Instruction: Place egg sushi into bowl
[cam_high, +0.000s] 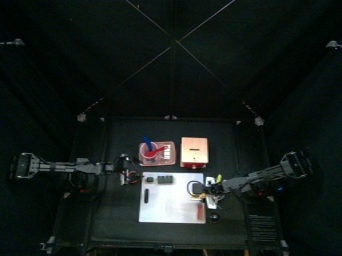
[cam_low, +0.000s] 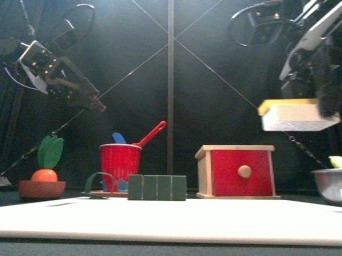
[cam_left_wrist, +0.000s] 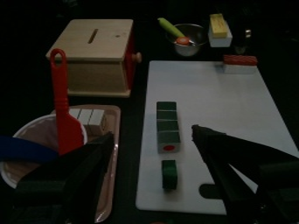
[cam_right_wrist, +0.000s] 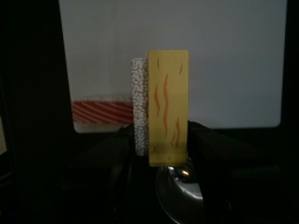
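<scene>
The egg sushi (cam_low: 297, 114), a pale-yellow slab on white rice, hangs in the air at the right, with my right gripper (cam_right_wrist: 167, 131) shut on it. In the right wrist view the egg sushi (cam_right_wrist: 169, 103) stands between the jaws just above the metal bowl (cam_right_wrist: 181, 191). In the front view the bowl (cam_low: 330, 183) sits at the right edge, below the sushi. The left wrist view shows the bowl (cam_left_wrist: 187, 40) with the egg sushi (cam_left_wrist: 221, 25) beside it. My left gripper (cam_left_wrist: 158, 171) is open and holds nothing, just off the white mat's (cam_left_wrist: 216, 101) far left corner.
On the mat lie a row of green blocks (cam_left_wrist: 169, 127) and a red-and-white striped sushi (cam_right_wrist: 100, 111). A wooden box with a red front (cam_low: 238, 170) and a red cup (cam_low: 120, 165) holding a red spatula stand behind the mat. A carrot toy (cam_low: 47, 165) sits far left.
</scene>
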